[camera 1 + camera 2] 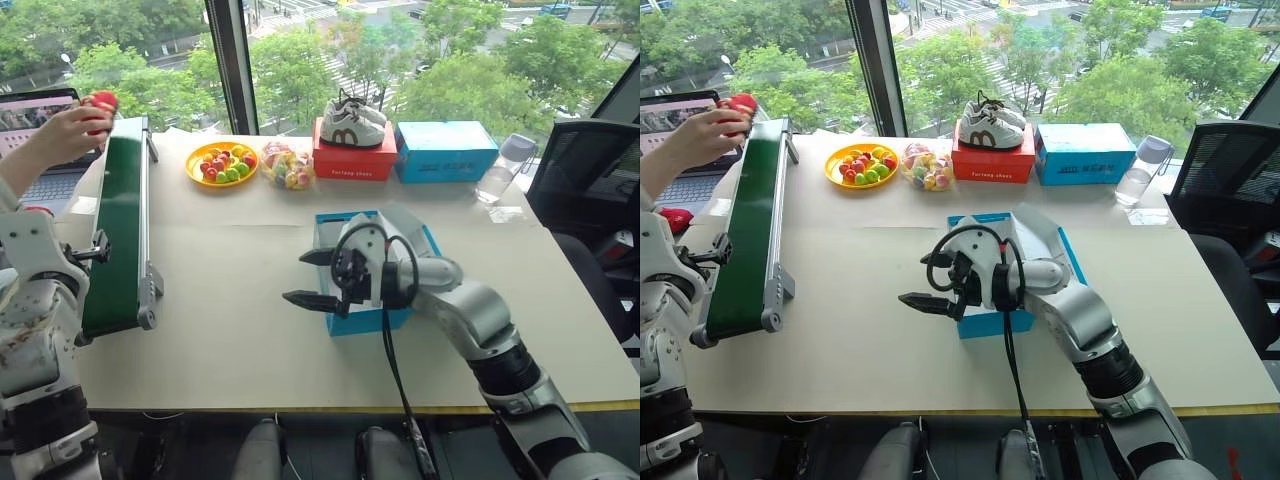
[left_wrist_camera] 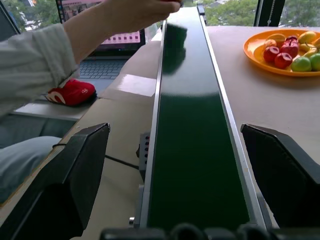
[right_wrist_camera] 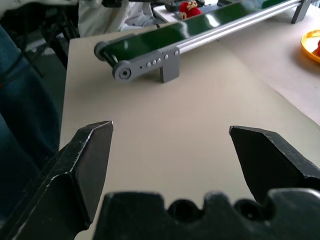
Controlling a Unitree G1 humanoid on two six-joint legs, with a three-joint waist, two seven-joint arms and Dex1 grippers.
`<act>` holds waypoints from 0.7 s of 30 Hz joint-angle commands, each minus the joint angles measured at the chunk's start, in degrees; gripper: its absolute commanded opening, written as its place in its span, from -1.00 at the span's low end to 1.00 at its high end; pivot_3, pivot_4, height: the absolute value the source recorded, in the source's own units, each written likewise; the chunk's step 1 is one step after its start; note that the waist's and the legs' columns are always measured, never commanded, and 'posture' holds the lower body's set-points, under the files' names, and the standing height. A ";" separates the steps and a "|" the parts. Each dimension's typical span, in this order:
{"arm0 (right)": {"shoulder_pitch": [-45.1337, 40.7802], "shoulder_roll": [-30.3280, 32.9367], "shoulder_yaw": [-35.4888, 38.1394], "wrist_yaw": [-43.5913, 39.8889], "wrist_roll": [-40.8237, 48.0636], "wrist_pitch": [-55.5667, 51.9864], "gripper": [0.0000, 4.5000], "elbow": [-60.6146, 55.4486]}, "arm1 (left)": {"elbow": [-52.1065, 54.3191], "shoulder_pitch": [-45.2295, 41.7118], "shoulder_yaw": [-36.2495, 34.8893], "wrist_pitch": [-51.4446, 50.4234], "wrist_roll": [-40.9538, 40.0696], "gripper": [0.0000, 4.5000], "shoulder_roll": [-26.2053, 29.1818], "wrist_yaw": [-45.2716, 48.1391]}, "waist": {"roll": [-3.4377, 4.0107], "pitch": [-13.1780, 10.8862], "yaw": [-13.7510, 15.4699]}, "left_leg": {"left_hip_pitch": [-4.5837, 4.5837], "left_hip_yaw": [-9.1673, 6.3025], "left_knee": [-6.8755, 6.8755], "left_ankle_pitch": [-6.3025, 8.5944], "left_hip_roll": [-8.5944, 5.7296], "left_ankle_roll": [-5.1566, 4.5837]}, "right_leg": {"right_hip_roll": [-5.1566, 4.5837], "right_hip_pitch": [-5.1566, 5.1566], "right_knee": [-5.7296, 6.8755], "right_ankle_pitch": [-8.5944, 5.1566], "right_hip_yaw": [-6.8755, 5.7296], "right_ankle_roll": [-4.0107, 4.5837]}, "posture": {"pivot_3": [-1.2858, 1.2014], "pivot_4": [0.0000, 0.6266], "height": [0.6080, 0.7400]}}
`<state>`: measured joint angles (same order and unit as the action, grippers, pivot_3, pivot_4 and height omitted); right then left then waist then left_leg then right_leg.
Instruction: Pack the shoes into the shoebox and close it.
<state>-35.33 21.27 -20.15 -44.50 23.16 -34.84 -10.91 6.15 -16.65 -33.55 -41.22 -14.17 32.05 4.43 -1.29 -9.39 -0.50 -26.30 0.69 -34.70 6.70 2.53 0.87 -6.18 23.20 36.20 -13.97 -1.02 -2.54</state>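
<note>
A person's hand holds one red shoe over the far end of the green conveyor belt. A second red shoe lies beside the laptop, off the belt. My left gripper is open, with one finger on either side of the belt's near end. The blue shoebox stands open at the table's middle, its white inside partly hidden by my right arm. Just left of the box, my right gripper points toward the belt, open and empty.
At the back of the table stand an orange fruit plate, a sweets bag, a red box carrying white sneakers, another blue box and a bottle. A laptop is far left, a black chair right.
</note>
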 commanded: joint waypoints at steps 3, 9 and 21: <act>-0.77 -2.57 0.15 1.19 -3.96 4.62 0.97 1.51 | 0.07 0.80 -0.48 -3.05 -0.97 1.00 -0.22 -0.35 | -0.11 0.02 -0.05 | 0.00 0.01 -0.02 0.01 0.01 0.02 | 0.01 -0.01 -0.01 0.02 0.00 -0.01 | 0.03 -0.52 0.98; 0.39 -3.40 0.73 0.55 -4.80 4.70 0.97 0.79 | -1.13 0.26 0.85 -5.32 -1.48 1.00 -0.16 -0.05 | -0.14 0.01 -0.08 | 0.00 0.02 -0.01 0.03 0.03 0.05 | 0.02 0.01 0.00 0.07 0.01 0.08 | 0.03 -0.52 0.98; 2.42 -0.23 1.20 -2.08 -7.05 5.57 0.97 -0.52 | -3.46 -1.50 3.28 -4.54 -1.30 1.00 -0.29 0.52 | -0.17 0.01 -0.16 | 0.00 0.09 0.00 0.03 0.05 0.06 | 0.02 0.02 0.00 0.08 0.06 0.09 | 0.03 -0.52 0.98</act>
<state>-32.77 21.07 -19.93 -46.50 16.08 -30.63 -9.08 2.13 -17.23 -30.35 -46.62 -15.86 31.11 5.03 -1.46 -9.38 -0.66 -26.30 0.78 -34.70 6.73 2.57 0.93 -6.16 23.22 36.19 -13.89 -0.95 -2.45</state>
